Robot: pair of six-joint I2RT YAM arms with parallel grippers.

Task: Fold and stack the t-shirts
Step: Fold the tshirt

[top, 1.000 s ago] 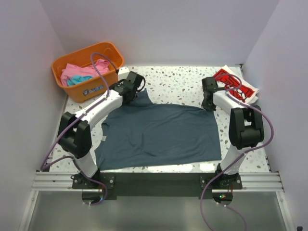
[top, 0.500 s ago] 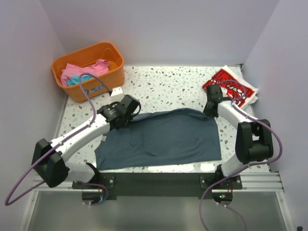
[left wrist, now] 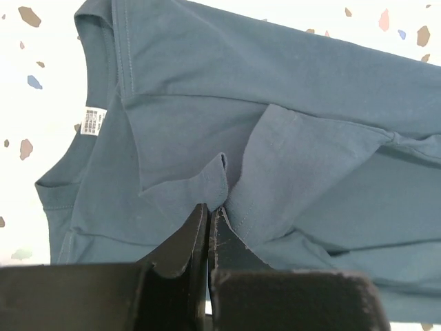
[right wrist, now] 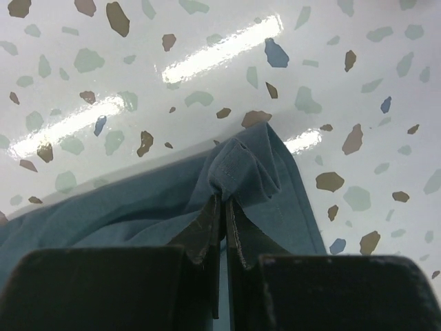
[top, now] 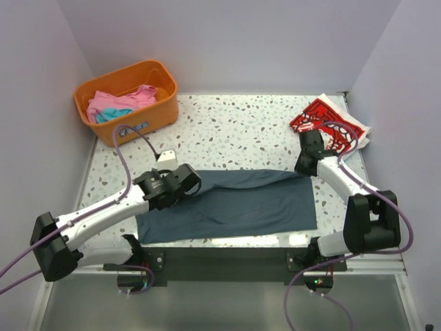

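left wrist: left hand [left wrist: 209, 207] clamps slate-blue t-shirt [left wrist: 310, 158]; tag [left wrist: 91, 120] print unreadable.

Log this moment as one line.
step: first fold | left gripper: shut on slate-blue t-shirt | right gripper: shut on same shirt | red t-shirt: far right | orange basket: pink t-shirt, turquoise t-shirt inside

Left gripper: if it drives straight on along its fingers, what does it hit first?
The dark slate-blue t-shirt. The left gripper is shut on a fold of it, and more of the same cloth lies directly ahead. The table probably follows, though depth is unclear.
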